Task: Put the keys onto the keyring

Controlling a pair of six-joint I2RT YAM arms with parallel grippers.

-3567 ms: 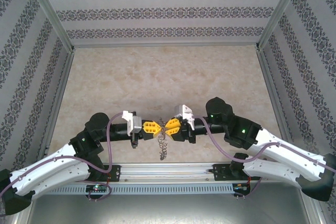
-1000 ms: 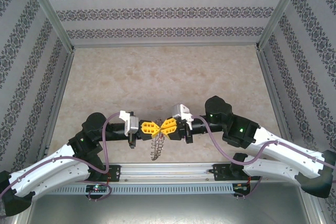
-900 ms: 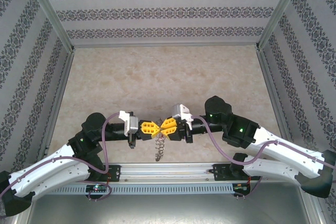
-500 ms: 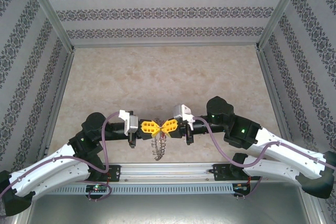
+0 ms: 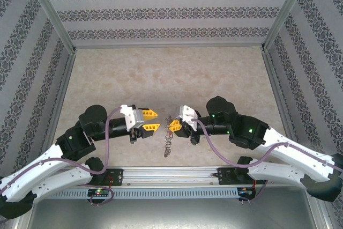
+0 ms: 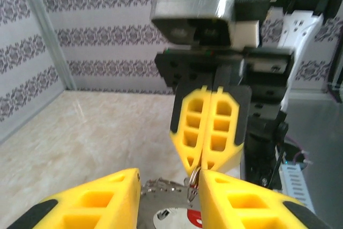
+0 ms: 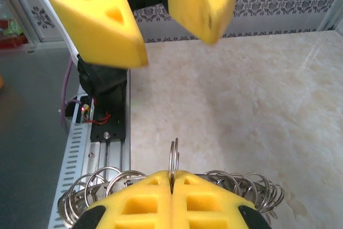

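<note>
One keyring [image 5: 168, 143] is held above the desk [image 5: 171, 73], near its front edge and between the two arms. It is pinched partway along by the right jaws, which are pressed fully together on a single loop [image 7: 173, 159] of wire. The rest is left hanging on both sides of them as a loose string of coils. The left jaws are set partly apart, just beside the ring on its left, and nothing is held between them.

A patch of red low in the left wrist view is judged to be the head of one of the keys [image 6: 194, 218]. Whether it is already threaded on the wire cannot be told.

The keyring is judged to be light, springy and limp. It can be expected to swing and twist about the one pinched loop, and the smooth, thin wire may slip through flat pads if it is pulled sideways. A second hold is best taken on a neighbouring coil close to the pinch, so that a short stretch is kept taut and steady.

The keys are judged to be stiff, very light and easily dropped or flicked away. A key is best taken by the flat sides of its red plastic head, where more grip is offered than on the bare metal.
</note>
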